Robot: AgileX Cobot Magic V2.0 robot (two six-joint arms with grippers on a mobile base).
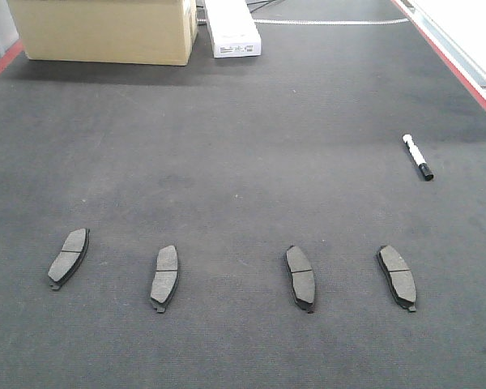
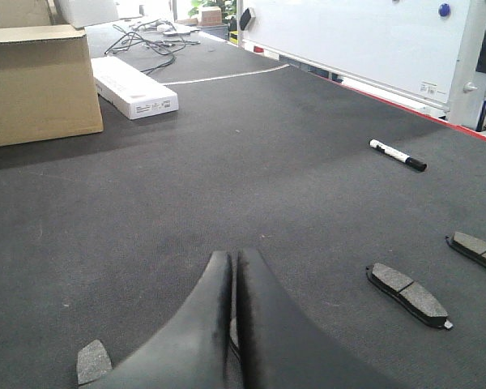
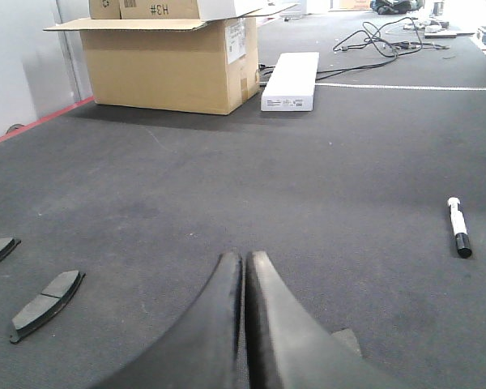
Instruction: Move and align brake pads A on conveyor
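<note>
Four brake pads A (image 1: pixel 69 258) (image 1: pixel 165 278) (image 1: pixel 300 277) (image 1: pixel 397 276) in a rough row across near end of conveyor (image 1: pixel 243 146), well apart, each angled differently. One marker pen (image 1: pixel 417 156) far right, near red edge. One cardboard box (image 1: pixel 105 28) and one white carton (image 1: pixel 232 27) at far end. Left gripper (image 2: pixel 232 271) pressed together, empty. Right gripper (image 3: pixel 244 271) likewise closed, nothing pinched.
</note>
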